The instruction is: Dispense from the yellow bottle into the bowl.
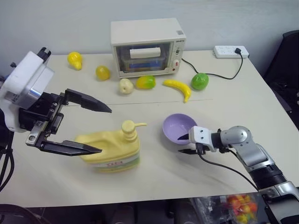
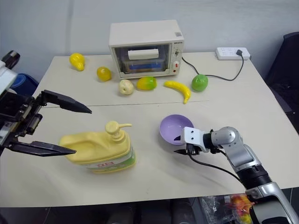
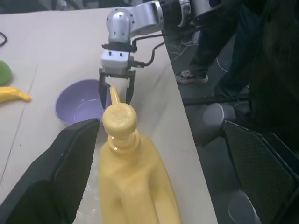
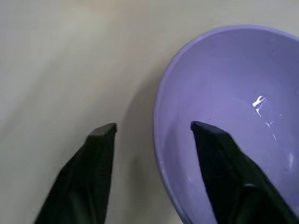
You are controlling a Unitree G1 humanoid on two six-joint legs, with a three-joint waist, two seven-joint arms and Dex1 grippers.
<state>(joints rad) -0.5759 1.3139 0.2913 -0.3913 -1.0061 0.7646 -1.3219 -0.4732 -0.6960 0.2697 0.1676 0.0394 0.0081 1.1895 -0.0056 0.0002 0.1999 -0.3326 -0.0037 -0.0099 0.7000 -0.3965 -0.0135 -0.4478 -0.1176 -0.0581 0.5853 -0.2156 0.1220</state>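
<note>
The large pale-yellow plastic pump bottle [image 1: 111, 150] stands left of the small lavender plastic bowl [image 1: 177, 127]. The left gripper [image 1: 98, 130] is held wide above the bottle's handle end. The right gripper [image 4: 154, 128] – partly open, nothing clamped – straddles the bowl's rim; the rim should be pinched squarely before pumping.

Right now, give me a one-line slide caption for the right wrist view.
Right gripper straddling the rim of the purple bowl, one finger inside and one outside over the table, not yet closed on it.
</note>
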